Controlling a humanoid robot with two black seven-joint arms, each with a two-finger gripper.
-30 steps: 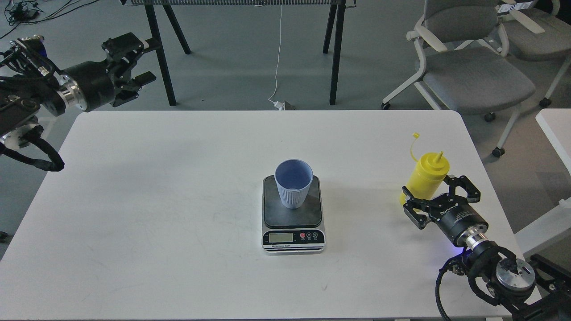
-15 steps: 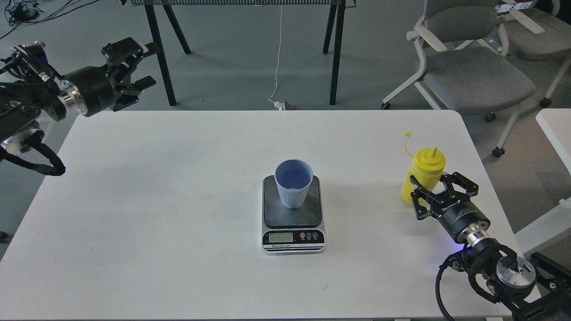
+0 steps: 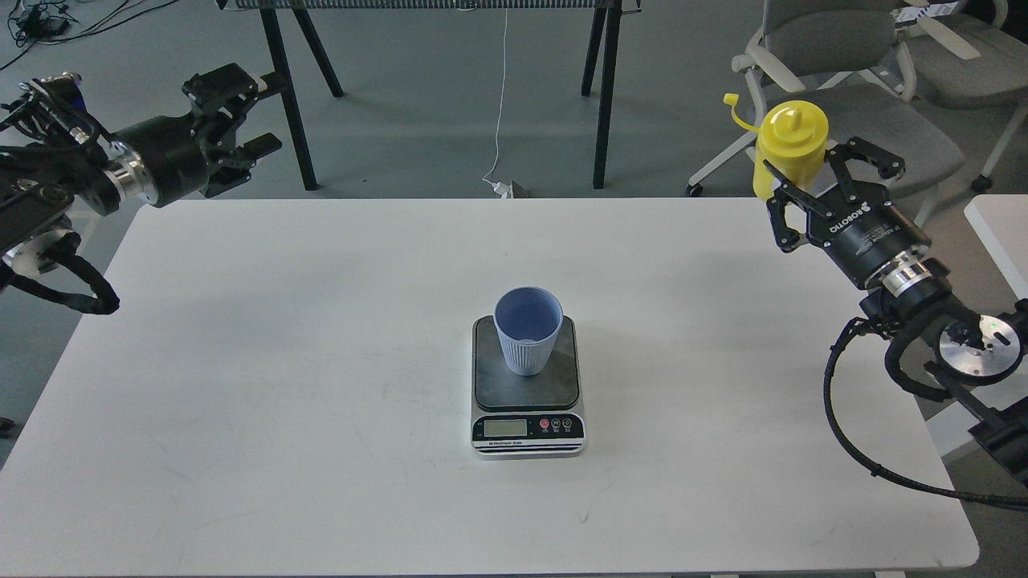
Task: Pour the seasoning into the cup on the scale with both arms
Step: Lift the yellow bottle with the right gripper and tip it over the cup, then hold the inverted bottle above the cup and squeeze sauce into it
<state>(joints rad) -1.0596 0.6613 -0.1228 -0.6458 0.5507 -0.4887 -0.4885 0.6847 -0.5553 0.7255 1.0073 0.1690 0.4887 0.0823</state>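
The light blue ribbed cup stands upright on the dark plate of the scale, which sits at the table's middle. My right gripper is shut on the yellow seasoning bottle and holds it upright, high above the table's far right corner, its tethered cap hanging open to the left. My left gripper is open and empty, raised beyond the table's far left corner, far from the cup.
The white table has rounded corners. Grey office chairs stand behind the far right. Black legs of another table stand behind the far edge. A second white table edge shows at the right.
My right gripper closed on the seasoning bottle and lifted it from the table's right side up and back. The left arm barely moved.
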